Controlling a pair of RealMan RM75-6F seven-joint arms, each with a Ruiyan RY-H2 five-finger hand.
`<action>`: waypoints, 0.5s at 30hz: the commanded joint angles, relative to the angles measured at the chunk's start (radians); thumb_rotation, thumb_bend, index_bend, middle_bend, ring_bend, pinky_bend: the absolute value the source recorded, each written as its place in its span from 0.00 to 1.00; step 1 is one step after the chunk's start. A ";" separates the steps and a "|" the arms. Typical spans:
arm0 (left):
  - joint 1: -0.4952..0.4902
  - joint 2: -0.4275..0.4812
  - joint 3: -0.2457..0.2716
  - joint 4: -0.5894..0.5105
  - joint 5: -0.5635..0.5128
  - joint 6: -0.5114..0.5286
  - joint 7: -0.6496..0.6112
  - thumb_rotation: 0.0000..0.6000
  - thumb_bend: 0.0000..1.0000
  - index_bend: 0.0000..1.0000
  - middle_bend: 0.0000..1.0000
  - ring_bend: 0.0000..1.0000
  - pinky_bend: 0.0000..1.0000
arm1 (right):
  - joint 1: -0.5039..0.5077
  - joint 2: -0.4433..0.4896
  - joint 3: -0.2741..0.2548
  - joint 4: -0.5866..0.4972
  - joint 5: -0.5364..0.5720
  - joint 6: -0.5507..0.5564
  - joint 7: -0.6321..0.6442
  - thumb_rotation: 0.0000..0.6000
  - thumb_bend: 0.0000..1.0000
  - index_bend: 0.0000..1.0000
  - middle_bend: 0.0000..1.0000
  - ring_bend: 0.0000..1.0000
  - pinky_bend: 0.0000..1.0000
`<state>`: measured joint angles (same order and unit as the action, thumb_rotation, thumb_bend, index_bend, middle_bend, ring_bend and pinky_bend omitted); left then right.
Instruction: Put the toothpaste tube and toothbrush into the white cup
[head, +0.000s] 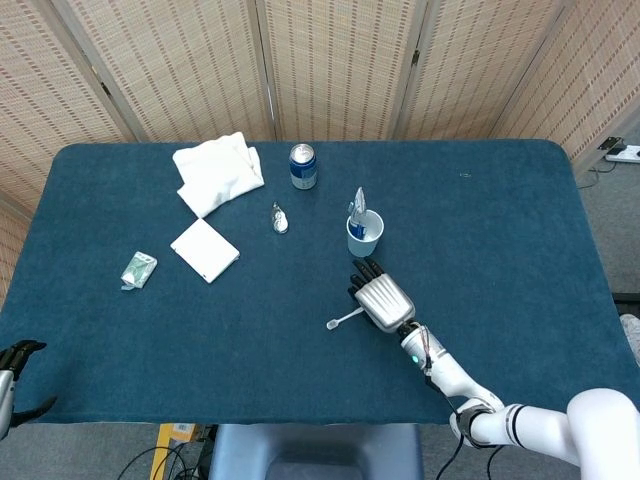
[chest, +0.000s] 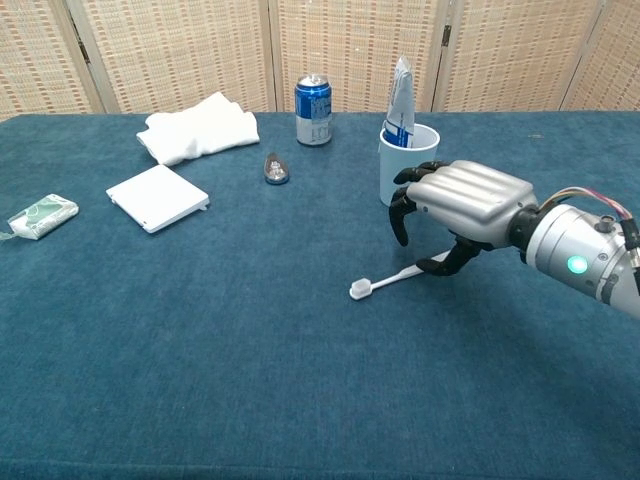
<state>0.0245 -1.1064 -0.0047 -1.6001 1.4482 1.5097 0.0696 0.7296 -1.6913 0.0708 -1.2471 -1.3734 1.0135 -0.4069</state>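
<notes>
Right hand (chest: 462, 203) sits mid-frame over the toothbrush (chest: 392, 279) handle, fingers curled, holding nothing. Toothpaste (chest: 399, 104) stands in the cup (chest: 408, 168). Left hand (head: 12, 375), bottom-left: can't tell.

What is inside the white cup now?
The toothpaste tube stands in the white cup, its top above the rim. The cup's wall hides its lower end and the bottom.

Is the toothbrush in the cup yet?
No. The toothbrush lies flat on the table, in front of the cup, under the right hand. Only the toothpaste tube stands in the cup.
</notes>
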 joint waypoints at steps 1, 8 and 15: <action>0.003 0.001 0.001 0.000 -0.003 0.001 -0.002 1.00 0.19 0.26 0.25 0.27 0.28 | 0.000 -0.006 0.000 0.008 -0.004 -0.004 0.004 1.00 0.25 0.49 0.32 0.08 0.11; 0.009 -0.001 0.004 0.005 -0.006 0.002 -0.006 1.00 0.19 0.26 0.25 0.27 0.28 | 0.000 -0.002 -0.005 0.019 -0.006 -0.028 -0.005 1.00 0.22 0.49 0.32 0.08 0.11; 0.010 0.000 0.002 0.003 -0.004 0.006 -0.006 1.00 0.19 0.26 0.25 0.27 0.28 | 0.001 -0.019 -0.008 0.039 -0.007 -0.040 -0.028 1.00 0.22 0.49 0.32 0.08 0.11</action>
<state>0.0347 -1.1066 -0.0023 -1.5969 1.4441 1.5153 0.0636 0.7310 -1.7084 0.0631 -1.2096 -1.3801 0.9739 -0.4341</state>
